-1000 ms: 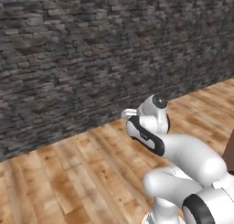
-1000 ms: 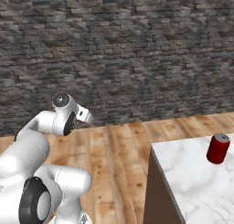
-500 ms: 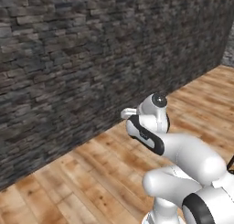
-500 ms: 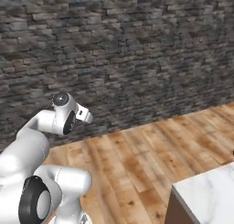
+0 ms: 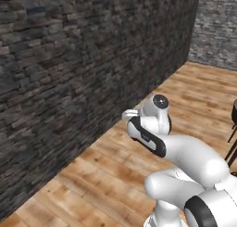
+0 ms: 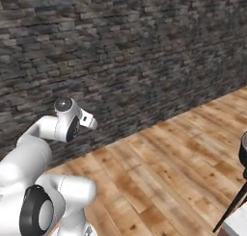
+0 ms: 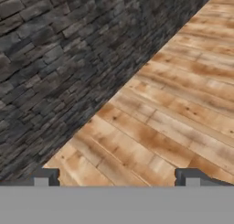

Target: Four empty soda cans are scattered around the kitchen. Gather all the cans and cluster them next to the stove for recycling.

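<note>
Dark stone bricks make up a long wall (image 5: 69, 68) that runs across the left base view and the right base view, and meets a second stone wall (image 5: 217, 27) at a corner far off at the upper right of the left base view. Below it lies a wooden plank floor (image 6: 169, 172) in warm brown tones, reaching right up to the foot of the wall.

Folded close to its base, the white arm (image 5: 185, 156) has its dark-banded wrist turned toward the wall. In the hand view the gripper (image 7: 116, 177) has its two dark fingertips (image 7: 45, 176) set far apart at the bottom, spread wide with nothing between them; beyond them are only floor planks and the base of the stone wall, seen at a slant.

At the right edge of the right base view a thin black leg (image 6: 231, 208) slants up to a dark rounded shape (image 6: 243, 153), too cut off to identify; similar dark pieces sit at the right edge of the left base view.

No soda can or stove appears near the gripper in these views, so where they lie relative to it cannot be told.
</note>
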